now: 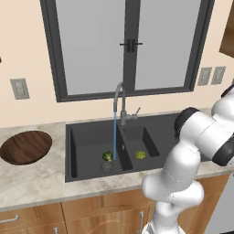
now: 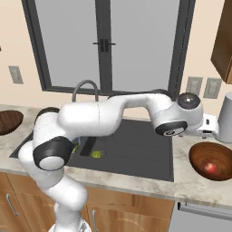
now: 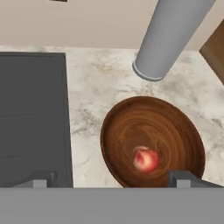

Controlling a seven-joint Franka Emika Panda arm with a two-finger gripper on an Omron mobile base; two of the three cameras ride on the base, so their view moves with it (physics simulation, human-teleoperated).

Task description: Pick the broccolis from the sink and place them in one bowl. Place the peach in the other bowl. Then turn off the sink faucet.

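The peach [image 3: 145, 159] lies inside the right wooden bowl [image 3: 131, 113], also seen on the counter right of the sink as the peach [image 2: 210, 167] in the bowl [image 2: 199, 156]. My gripper [image 2: 209, 132] hovers high above that bowl's left rim, open and holding nothing; its fingertips [image 3: 41, 179] stand wide apart. Two broccolis rest in the black sink [image 1: 77, 137]: one [image 1: 108, 156] by the left basin's drain, one [image 1: 140, 155] in the right basin. The other bowl [image 1: 26, 146] sits on the left counter with nothing in it. Water runs from the sink faucet [image 1: 120, 98].
A tall grey cylinder [image 3: 170, 39] stands on the marble counter just behind the right bowl. A wooden wall cabinet [image 2: 224, 41] hangs above it. My arm [image 2: 118, 111] stretches across the sink's drainboard [image 2: 136, 145]. A window is behind the faucet.
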